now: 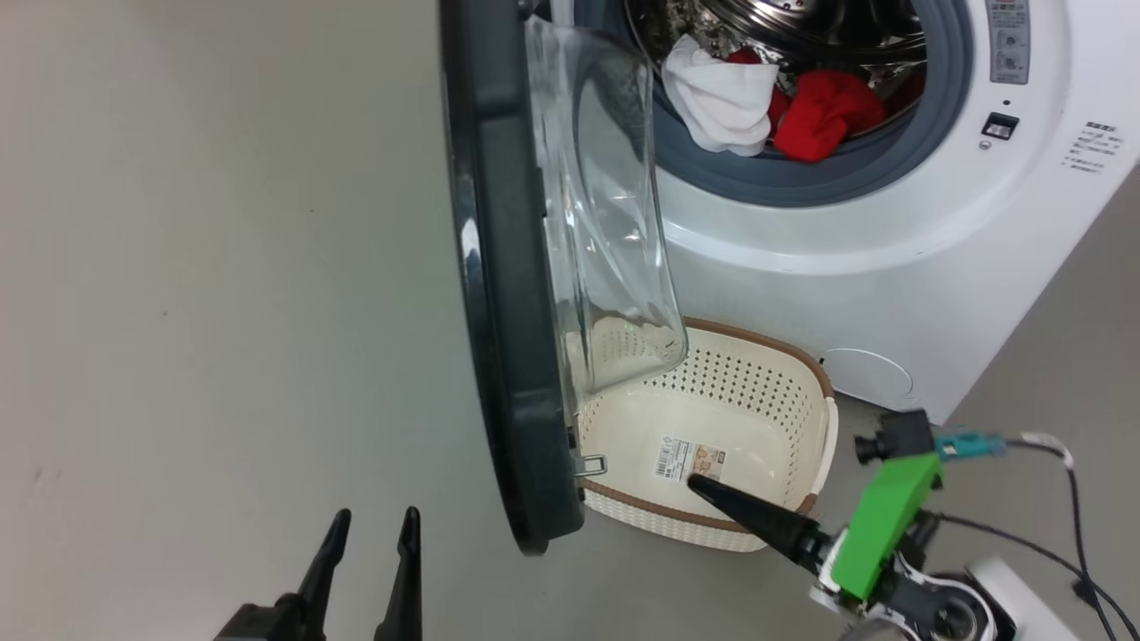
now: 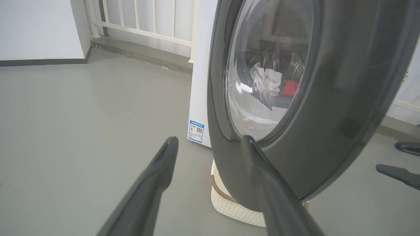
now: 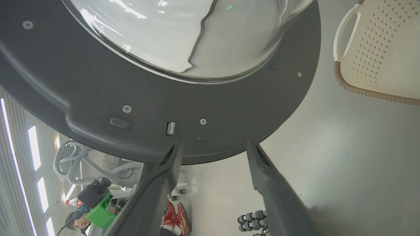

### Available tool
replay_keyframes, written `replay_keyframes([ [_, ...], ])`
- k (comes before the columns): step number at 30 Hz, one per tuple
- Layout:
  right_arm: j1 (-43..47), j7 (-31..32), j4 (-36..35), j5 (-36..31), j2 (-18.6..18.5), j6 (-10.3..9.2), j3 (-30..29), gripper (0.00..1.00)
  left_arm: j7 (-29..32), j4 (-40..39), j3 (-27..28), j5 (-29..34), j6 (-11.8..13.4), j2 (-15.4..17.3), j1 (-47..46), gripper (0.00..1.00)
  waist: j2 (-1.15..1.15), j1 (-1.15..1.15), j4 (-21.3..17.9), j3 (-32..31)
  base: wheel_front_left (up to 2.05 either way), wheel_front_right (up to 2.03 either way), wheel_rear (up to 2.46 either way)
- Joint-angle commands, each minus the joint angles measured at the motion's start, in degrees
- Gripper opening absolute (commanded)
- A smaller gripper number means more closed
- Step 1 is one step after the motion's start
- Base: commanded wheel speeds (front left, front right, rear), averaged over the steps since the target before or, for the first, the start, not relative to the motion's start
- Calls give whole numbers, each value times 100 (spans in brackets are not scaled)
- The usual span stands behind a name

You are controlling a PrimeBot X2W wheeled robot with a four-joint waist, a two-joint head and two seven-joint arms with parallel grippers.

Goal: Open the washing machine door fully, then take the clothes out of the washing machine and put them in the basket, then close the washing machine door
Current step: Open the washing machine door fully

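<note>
The washing machine (image 1: 891,294) stands at the upper right with its drum open. Inside lie the clothes: a white cloth (image 1: 721,98) and red fabric (image 1: 824,111) against the grey seal. The washing machine door (image 1: 503,294) stands open, edge-on to the head view, its glass bowl hanging over the basket (image 1: 824,427), which holds no clothes. My left gripper (image 1: 376,514) is open on the outer side of the door (image 2: 328,98), apart from it. My right gripper (image 3: 214,146) is open, its fingertips just below the door's inner rim (image 3: 98,98), holding nothing. One right finger (image 1: 757,521) reaches over the basket's near rim.
Grey floor (image 1: 223,267) stretches to the left of the door. A white railing (image 2: 147,23) and wall stand behind the machine. Cables (image 1: 1060,552) run along my right arm. Beyond the door's underside are an office chair (image 3: 85,164) and the roller wheels of a wheeled base.
</note>
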Motion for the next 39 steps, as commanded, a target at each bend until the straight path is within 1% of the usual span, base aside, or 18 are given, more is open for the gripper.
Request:
replay_keyframes([
  [1,76,-179,-122,-106,-58,30,22,100,-69,-102,215,63,-27,61,-32,100,0,0,-49,-12,0,0,0],
  [6,410,-977,21,-346,-215,30,23,100,-69,-82,274,55,-41,61,-29,100,0,0,-132,-24,0,0,0],
  [11,585,-1881,172,-700,-411,30,229,100,-69,-56,312,53,-48,61,-22,100,0,0,-181,-47,0,0,0],
  [16,570,-2935,292,-1189,-696,30,642,100,-69,-46,354,61,-51,61,11,100,0,0,-231,-77,0,0,0],
  [20,467,-3848,478,-1730,-1006,30,1166,100,-69,-36,393,76,-59,61,34,100,0,0,-268,-102,0,0,0],
  [22,405,-4133,613,-1886,-1080,30,1330,100,-69,-28,409,83,-65,61,37,100,0,0,-287,-106,0,0,0],
  [25,311,-4278,834,-2259,-1168,30,1414,100,-69,-23,430,91,-65,61,36,100,0,0,-318,-111,0,0,0],
  [29,362,-4290,774,-3122,-1010,30,665,100,-69,-42,448,91,-56,61,30,100,0,0,-358,-96,0,0,0],
  [33,641,-4291,557,-4090,-740,30,-71,100,-69,-48,458,91,-56,61,14,100,0,0,-375,-91,0,0,0],
  [34,641,-4291,557,-4090,-740,30,-71,100,-69,-48,458,91,-56,61,14,100,0,0,-375,-91,0,0,0],
  [36,766,-4292,406,-4598,-609,30,-429,100,-69,-54,466,90,-58,61,12,100,0,0,-384,-86,0,0,0],
  [37,895,-4292,226,-5032,-444,30,-800,100,-69,-62,465,93,-61,61,9,100,0,0,-388,-88,0,0,0],
  [39,1025,-4292,26,-5423,-277,30,-1177,100,-69,-73,463,96,-65,61,6,100,0,0,-388,-83,0,0,0],
])
